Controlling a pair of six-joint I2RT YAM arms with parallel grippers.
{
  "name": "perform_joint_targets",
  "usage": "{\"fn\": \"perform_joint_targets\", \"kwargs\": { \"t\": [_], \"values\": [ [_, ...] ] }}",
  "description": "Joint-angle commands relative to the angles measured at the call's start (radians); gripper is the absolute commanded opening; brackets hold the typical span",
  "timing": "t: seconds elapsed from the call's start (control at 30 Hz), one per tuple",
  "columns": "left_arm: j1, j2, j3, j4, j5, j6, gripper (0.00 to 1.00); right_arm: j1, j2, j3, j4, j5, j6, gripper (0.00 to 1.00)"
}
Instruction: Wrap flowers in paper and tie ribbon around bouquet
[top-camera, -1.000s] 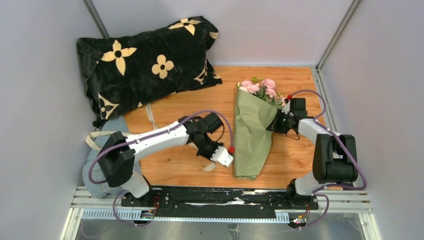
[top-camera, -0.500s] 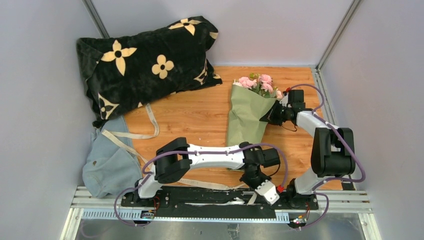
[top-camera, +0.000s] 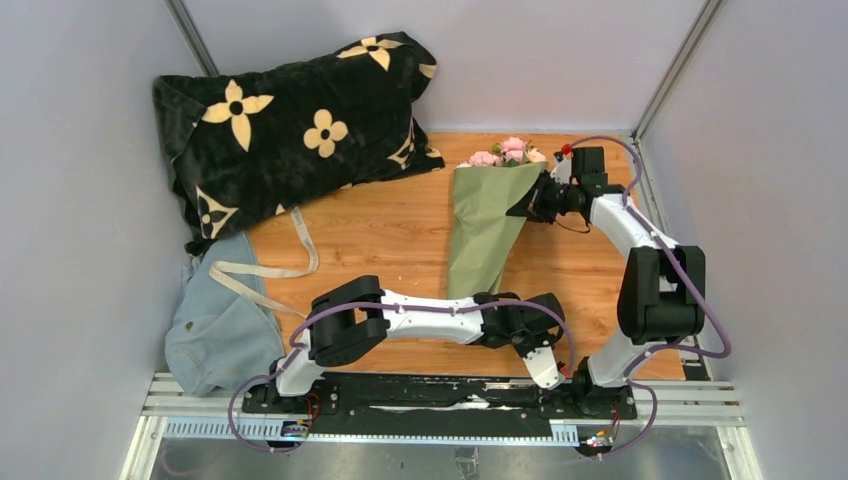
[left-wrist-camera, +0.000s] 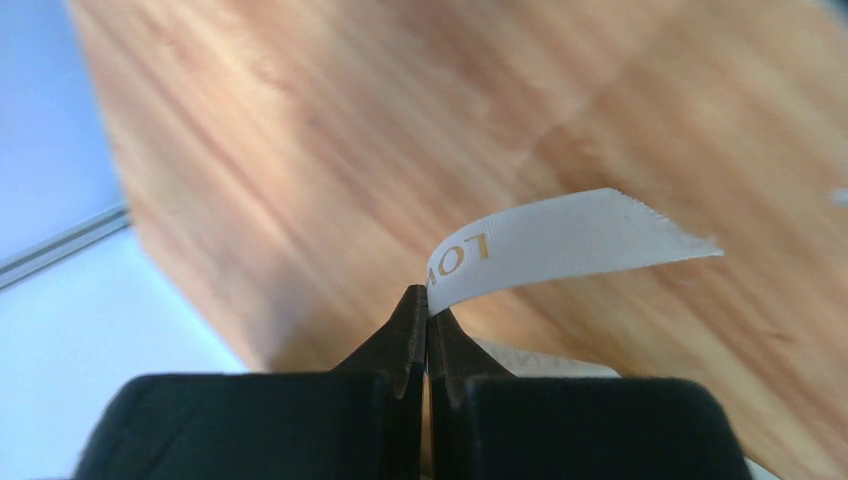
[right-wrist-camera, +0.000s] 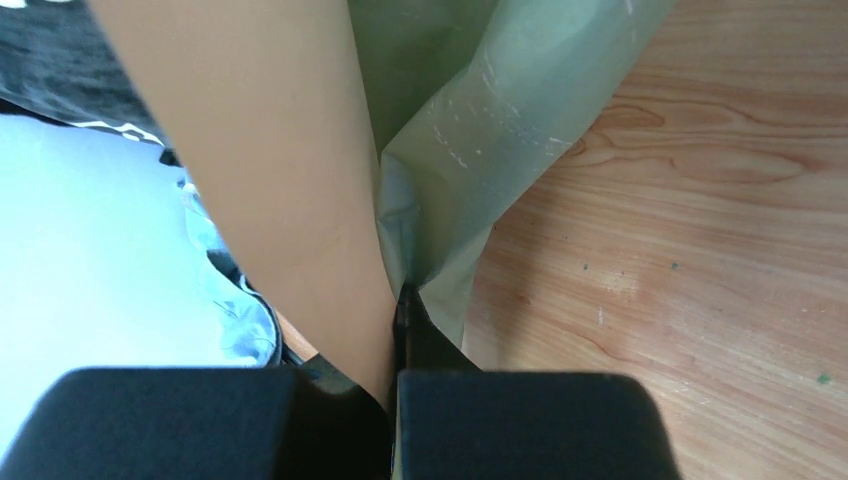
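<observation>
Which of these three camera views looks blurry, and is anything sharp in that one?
Left wrist view: the wooden tabletop is smeared into streaky blur, yet the cream fabric ribbon end pinched in the left claw is crisp enough to show gold letters. Right wrist view: the wood grain is sharp, the close tan paper sheet soft. Top view: evenly lit, sharp, no glare.

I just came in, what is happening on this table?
The right gripper is shut on the paper of the bouquet, flowers pointing to the far side. The left gripper pinches the end of the ribbon near the front edge of the table. No ribbon is tied around the bouquet yet.
</observation>
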Motion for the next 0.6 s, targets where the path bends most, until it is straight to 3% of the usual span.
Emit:
{"fn": "perform_joint_targets", "kwargs": {
  "t": [0.0,0.1,0.13,0.17,0.2,0.3,0.37,0.47,0.57],
  "values": [
    [0.004,0.007,-0.076,0.377,-0.161,0.175,0.00,0.014,0.045,0.110,-0.160,-0.018,-0.103,0.00],
    [0.006,0.043,-0.139,0.602,-0.210,0.241,0.00,0.014,0.088,0.171,-0.224,-0.016,-0.140,0.00],
    [0.006,0.059,-0.142,0.622,-0.228,0.261,0.06,0.014,0.100,0.177,-0.232,-0.023,-0.145,0.00],
    [0.006,0.074,-0.138,0.633,-0.249,0.270,0.22,0.014,0.109,0.177,-0.234,-0.029,-0.146,0.00],
    [0.006,0.084,-0.137,0.632,-0.274,0.264,0.56,0.014,0.115,0.172,-0.235,-0.034,-0.147,0.00],
    [-0.004,0.021,-0.187,0.574,-0.286,0.193,0.98,0.014,0.113,0.151,-0.234,-0.053,-0.155,0.00],
    [-0.020,-0.037,-0.156,0.296,-0.251,0.133,1.00,0.015,0.102,0.134,-0.234,-0.052,-0.162,0.00],
    [-0.030,-0.067,0.066,-0.289,-0.027,-0.098,1.00,0.022,0.080,0.114,-0.234,-0.038,-0.169,0.00],
    [-0.039,-0.119,0.151,-0.577,0.156,-0.207,1.00,0.038,0.059,0.086,-0.221,-0.018,-0.166,0.00]
  ]
}}
